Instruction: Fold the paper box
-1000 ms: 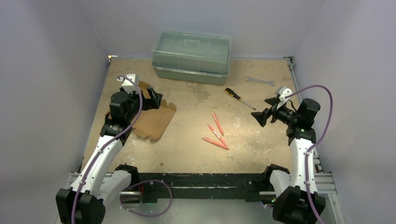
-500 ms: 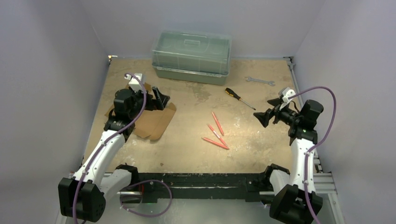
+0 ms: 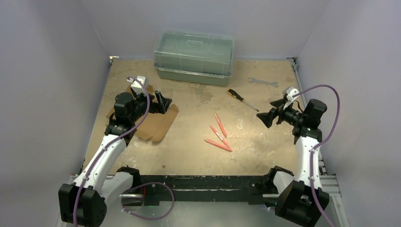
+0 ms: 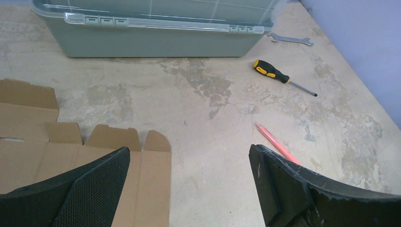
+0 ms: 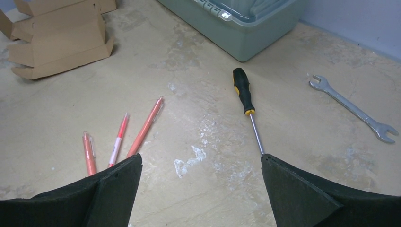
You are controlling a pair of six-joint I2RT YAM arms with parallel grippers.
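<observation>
The paper box point(image 3: 156, 124) is a flat brown cardboard cut-out with rounded flaps, lying on the left of the table. It shows at the lower left of the left wrist view point(image 4: 56, 146) and the upper left of the right wrist view point(image 5: 59, 40). My left gripper point(image 3: 163, 101) is open and empty, hovering over the box's far right edge point(image 4: 189, 163). My right gripper point(image 3: 269, 113) is open and empty at the right, above bare table point(image 5: 201, 170), well away from the box.
A large green-grey lidded plastic container point(image 3: 194, 57) stands at the back. A black-and-yellow screwdriver point(image 3: 242, 99) and a wrench point(image 3: 263, 82) lie at the back right. Three orange-red pens point(image 3: 218, 132) lie mid-table between the arms.
My left gripper has moved slightly right. My right arm has barely moved. The box has not moved.
</observation>
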